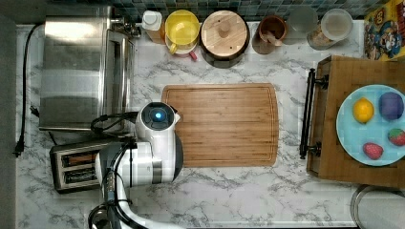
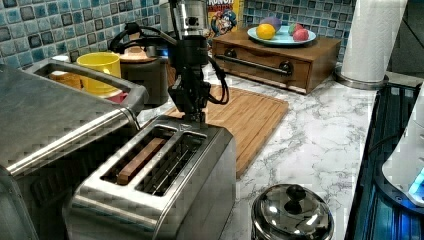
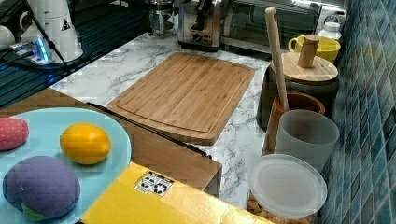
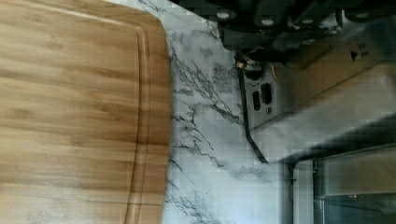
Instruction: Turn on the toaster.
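A: Where did the toaster [image 1: 76, 167] stand?
B: On the marble counter [image 1: 239, 191], just beside the steel oven [image 1: 79, 71], at the top view's lower left.
A: And the gripper [image 2: 192, 116]?
B: It hung at the toaster's control end, near the cutting board [image 1: 224, 124]; its jaws were nearly shut.

A bamboo cutting board [image 1: 224, 125] lay mid-worktop [image 1: 229, 195]. Behind it stood a yellow mug [image 1: 182, 29] and a wooden-lidded pot [image 1: 224, 31]; a blue plate [image 1: 356, 138] of toy fruit sat on a wooden box [image 1: 334, 157].
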Robot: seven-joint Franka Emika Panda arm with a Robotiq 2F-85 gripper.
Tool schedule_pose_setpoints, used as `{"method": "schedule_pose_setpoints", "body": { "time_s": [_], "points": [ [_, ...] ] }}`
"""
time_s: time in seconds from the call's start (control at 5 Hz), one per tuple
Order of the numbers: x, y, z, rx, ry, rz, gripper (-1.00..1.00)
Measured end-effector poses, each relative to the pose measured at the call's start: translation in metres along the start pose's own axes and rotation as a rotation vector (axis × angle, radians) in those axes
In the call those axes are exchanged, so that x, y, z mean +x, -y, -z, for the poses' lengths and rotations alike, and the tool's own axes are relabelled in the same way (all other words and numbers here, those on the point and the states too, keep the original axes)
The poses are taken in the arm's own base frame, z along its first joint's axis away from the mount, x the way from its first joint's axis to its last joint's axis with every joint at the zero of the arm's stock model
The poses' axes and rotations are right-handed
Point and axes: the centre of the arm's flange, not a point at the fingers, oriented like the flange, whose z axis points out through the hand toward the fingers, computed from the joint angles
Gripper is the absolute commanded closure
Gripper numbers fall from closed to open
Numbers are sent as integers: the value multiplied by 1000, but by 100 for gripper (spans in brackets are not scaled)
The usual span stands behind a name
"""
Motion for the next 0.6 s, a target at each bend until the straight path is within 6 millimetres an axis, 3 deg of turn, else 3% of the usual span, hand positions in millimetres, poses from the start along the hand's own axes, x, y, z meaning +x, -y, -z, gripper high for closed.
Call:
{"method": "schedule_pose_setpoints", "body": {
  "time_s": [0.6],
  "points": [
    [4, 7, 0, -31, 15, 36, 100]
  ]
}}
